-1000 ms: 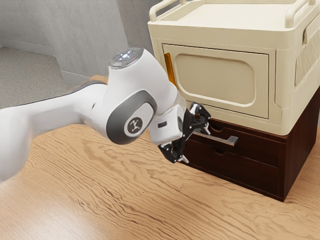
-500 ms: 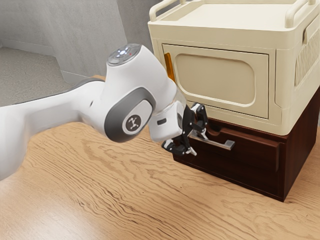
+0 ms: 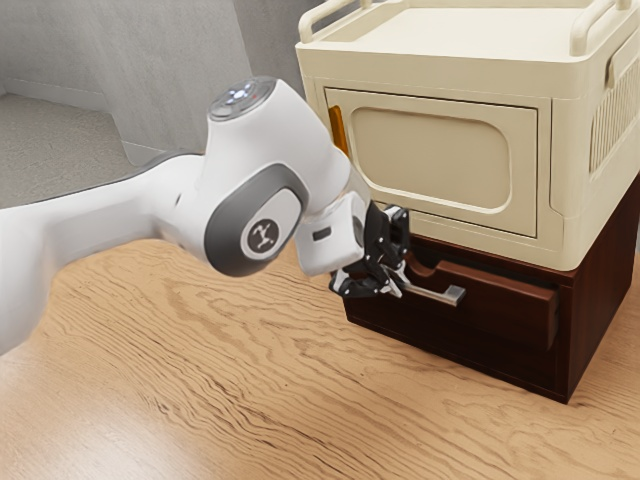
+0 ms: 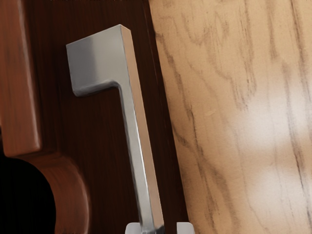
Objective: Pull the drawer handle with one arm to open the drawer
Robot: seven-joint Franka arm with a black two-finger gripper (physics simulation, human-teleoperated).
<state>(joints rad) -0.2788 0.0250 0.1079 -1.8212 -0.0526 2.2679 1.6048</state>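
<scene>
In the exterior view my gripper (image 3: 402, 276) is at the near end of the drawer handle (image 3: 438, 293), its fingers much closer together than wide open. The wrist view has the silver handle (image 4: 139, 146) running down between the fingertips of my gripper (image 4: 159, 228). One fingertip is against or very near the bar, while a narrow gap shows on the other side, so the gripper is still open around it. The upper drawer (image 3: 500, 293) of the dark brown cabinet (image 3: 603, 300) stands partly out. Its brown front (image 4: 22, 87) has a rounded cutout.
A cream box (image 3: 440, 150) with a framed door and top rails rests on the cabinet. Wooden tabletop (image 3: 250, 380) extends in front of the cabinet and under the arm. A grey wall (image 3: 170, 60) stands behind.
The drawer has slid out from the cabinet, its handle moving toward the exterior view's lower left. My gripper's fingers have drawn closer together, and my arm has shifted slightly back.
</scene>
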